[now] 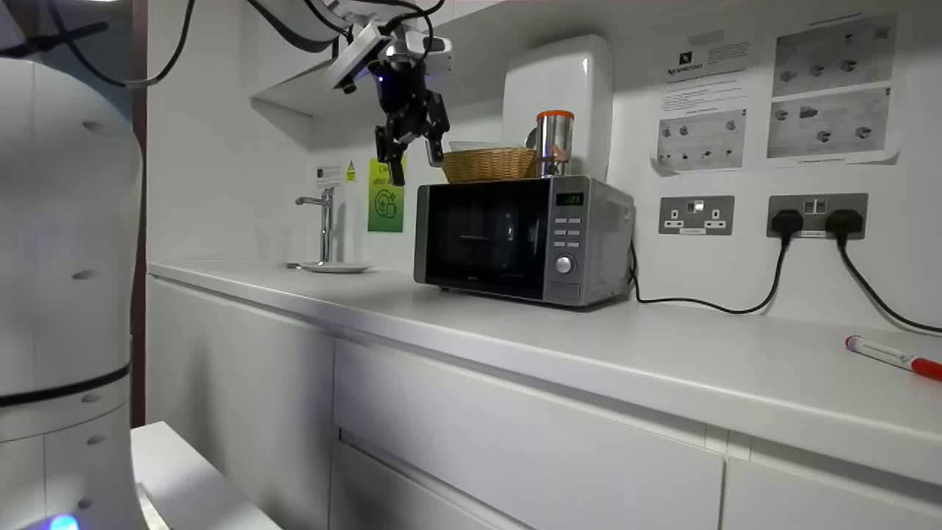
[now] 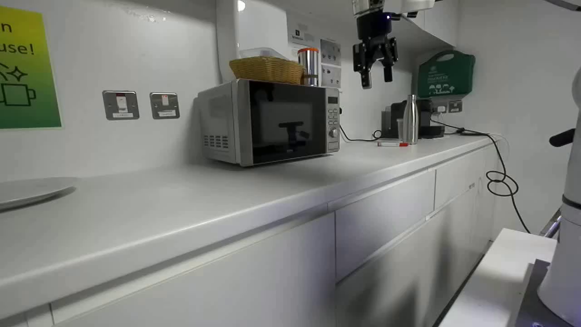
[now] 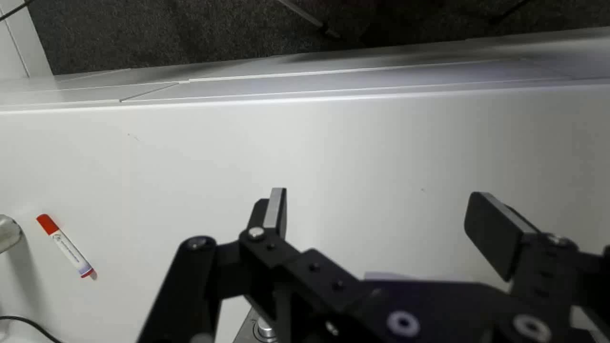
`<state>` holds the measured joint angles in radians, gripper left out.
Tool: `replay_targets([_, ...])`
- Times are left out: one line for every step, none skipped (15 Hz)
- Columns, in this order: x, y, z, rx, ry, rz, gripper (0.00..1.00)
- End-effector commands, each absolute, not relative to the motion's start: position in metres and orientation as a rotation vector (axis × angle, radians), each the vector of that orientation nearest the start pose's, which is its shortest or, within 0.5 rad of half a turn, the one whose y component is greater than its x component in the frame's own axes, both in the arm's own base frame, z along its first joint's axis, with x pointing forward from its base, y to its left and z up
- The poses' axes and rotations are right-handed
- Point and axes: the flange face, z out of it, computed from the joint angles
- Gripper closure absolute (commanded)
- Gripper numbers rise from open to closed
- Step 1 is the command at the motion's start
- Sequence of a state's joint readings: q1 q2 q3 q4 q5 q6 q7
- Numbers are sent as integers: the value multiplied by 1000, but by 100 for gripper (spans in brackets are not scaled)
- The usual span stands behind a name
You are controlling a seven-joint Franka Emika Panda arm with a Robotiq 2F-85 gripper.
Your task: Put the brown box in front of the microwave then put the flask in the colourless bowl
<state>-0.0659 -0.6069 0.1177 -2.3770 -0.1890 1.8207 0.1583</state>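
Brown box [image 2: 268, 70] (basket) sits atop the microwave [image 2: 286, 120]; if you tilt it, the clear tub [image 2: 261, 52], poss. the bowl, in or behind it (can't tell), might slide. The tin [image 2: 308, 66] is close beside, so a wide approach could knock it off. Your pincer [image 2: 377, 81] hangs spread, holding nada. Steel bottle [image 2: 411, 121], prob. the flask, stands tall & narrow on the desk [image 2: 363, 156]: clip it & it may topple.

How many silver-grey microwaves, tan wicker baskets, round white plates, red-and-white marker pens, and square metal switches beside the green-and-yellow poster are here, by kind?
Silver-grey microwave: 1
Tan wicker basket: 1
Round white plate: 1
Red-and-white marker pen: 1
Square metal switches: 2
Total: 6
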Motion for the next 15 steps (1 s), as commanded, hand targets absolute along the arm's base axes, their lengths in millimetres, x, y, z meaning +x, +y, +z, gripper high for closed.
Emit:
replay_targets([375,10,544,-3382,141,-116,0])
replay_targets([375,10,544,-3382,141,-117,0])
replay_targets([375,10,544,-3382,141,-117,0])
replay_targets([375,10,544,-3382,141,-117,0])
replay_targets([375,10,544,-3382,141,-117,0])
replay_targets([375,10,544,-3382,141,-117,0])
replay_targets([375,10,544,-3382,141,-117,0])
replay_targets([379,12,547,-3368,58,-175,0])
replay_targets([382,14,551,-3363,14,-200,0])
replay_targets([391,18,560,-3370,-56,-281,0])
replay_targets([397,22,565,-3371,-94,-321,0])
replay_targets([406,28,571,-3369,-152,-377,0])
replay_targets([413,33,578,-3368,-199,-421,0])
replay_targets([423,39,583,-3366,-249,-465,0])
replay_targets([433,45,588,-3363,-298,-508,0])
